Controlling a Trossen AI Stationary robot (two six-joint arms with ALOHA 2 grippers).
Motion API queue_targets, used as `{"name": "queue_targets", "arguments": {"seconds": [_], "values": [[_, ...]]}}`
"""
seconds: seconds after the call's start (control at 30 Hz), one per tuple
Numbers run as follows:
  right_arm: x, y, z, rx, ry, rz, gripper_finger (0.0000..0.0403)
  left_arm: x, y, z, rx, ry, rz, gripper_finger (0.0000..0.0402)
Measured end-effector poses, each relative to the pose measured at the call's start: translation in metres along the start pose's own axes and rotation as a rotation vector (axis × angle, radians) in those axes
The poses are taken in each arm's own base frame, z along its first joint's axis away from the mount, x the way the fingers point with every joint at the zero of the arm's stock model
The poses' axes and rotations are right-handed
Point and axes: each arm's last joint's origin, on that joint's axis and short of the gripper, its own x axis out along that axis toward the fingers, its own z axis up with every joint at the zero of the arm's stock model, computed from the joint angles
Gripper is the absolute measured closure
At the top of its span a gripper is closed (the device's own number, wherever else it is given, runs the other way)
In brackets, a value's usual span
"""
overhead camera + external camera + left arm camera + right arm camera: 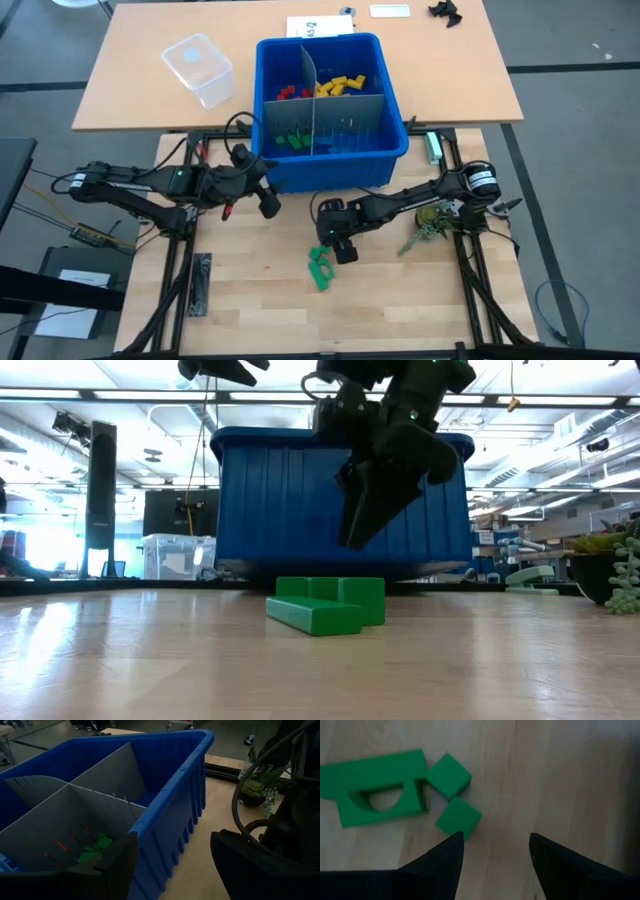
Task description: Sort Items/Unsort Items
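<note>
So the little toy blocks are mostly in the blue bin [335, 165], split up by the grey dividers [310, 95]: red blocks [292, 93] in the far left section, yellow blocks [340, 84] far right, green blocks [293, 140] near left, and what look like blue ones near right, hard to make out against the bin. A few green pieces [385, 787] lie loose on the wooden table [400, 300] in front of the bin: a longer one with an arch cut into it, a flat bar against it, and two small cubes [452, 797] touching at a corner

The right gripper [495, 852] hangs just above the table beside those cubes, fingers spread, empty, with one fingertip just beside the nearer cube. From table level it's clearly off the surface, tilted down in front of the bin wall

The left gripper [172, 862] is at the bin's near left corner, spread wide, one finger over the rim and one outside, gripping nothing

Plenty of bare table around the loose greens; a potted plant [432, 222] sits off to the right, well apart
</note>
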Motion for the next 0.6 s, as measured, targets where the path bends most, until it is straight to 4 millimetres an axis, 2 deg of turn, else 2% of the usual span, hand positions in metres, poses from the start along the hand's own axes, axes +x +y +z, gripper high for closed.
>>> {"name": "queue_targets", "arguments": {"seconds": [0.17,0.47,0.6], "values": [[0.0001,0.0001,-0.0003,0.000,0.003,0.002,0.0171,0.0000,0.0001,0.0000,0.000,-0.001,0.003,0.0143],[0.0001,0.0002,-0.0006,-0.031,0.005,0.011,0.0104,0.0000,0.0002,0.0000,0.005,-0.002,0.006,0.0142],[0.0002,0.0001,-0.0003,-0.044,0.002,0.010,0.0095,0.0002,0.0001,-0.0002,0.009,0.001,0.007,0.0142]]}}
